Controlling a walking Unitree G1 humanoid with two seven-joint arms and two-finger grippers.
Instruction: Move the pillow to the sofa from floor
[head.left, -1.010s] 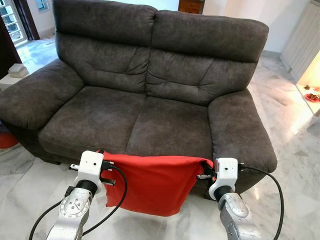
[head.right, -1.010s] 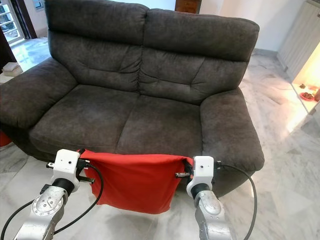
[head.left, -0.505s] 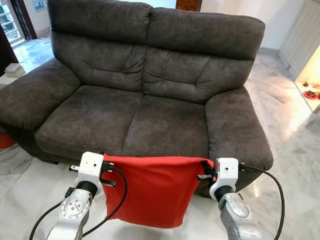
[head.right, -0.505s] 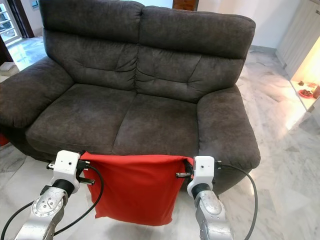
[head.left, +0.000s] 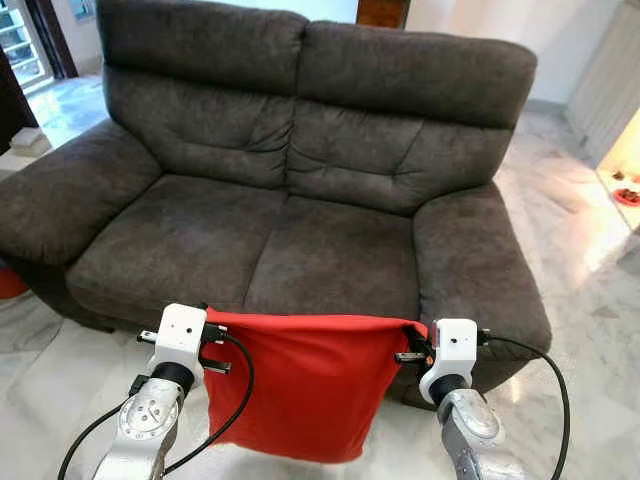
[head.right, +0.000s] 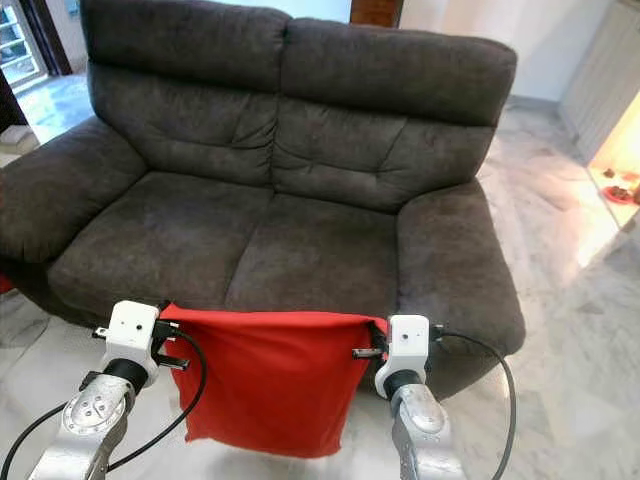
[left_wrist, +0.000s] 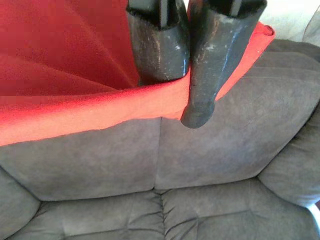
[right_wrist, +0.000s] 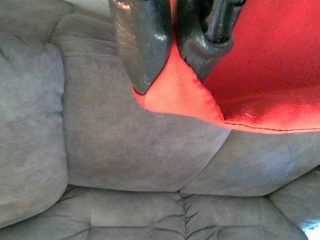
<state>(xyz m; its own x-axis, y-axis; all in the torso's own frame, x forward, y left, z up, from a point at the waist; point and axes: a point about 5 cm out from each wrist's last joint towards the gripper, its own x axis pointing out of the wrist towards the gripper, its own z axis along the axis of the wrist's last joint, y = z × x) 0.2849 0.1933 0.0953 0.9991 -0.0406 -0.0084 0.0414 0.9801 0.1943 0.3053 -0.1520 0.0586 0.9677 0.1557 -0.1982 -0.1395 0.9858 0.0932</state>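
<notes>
Got 1 red pillow hanging off the floor, long top edge stretched level between 2 hands: left hand clamped on 1 top corner, right hand on the other. 1 sofa seat straight ahead of both hands, equally near.

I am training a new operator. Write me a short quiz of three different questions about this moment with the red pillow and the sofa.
1. True or false: the red pillow lies on the seat of the sofa.
2. Which corners of the pillow do the left gripper and right gripper hold? A) top corners B) bottom corners C) one top, one bottom
3. Fill in: the pillow hangs in front of the sofa's ____ edge.

Key: 1. False; it hangs in the air, held by both grippers. 2. A. 3. front.
</notes>
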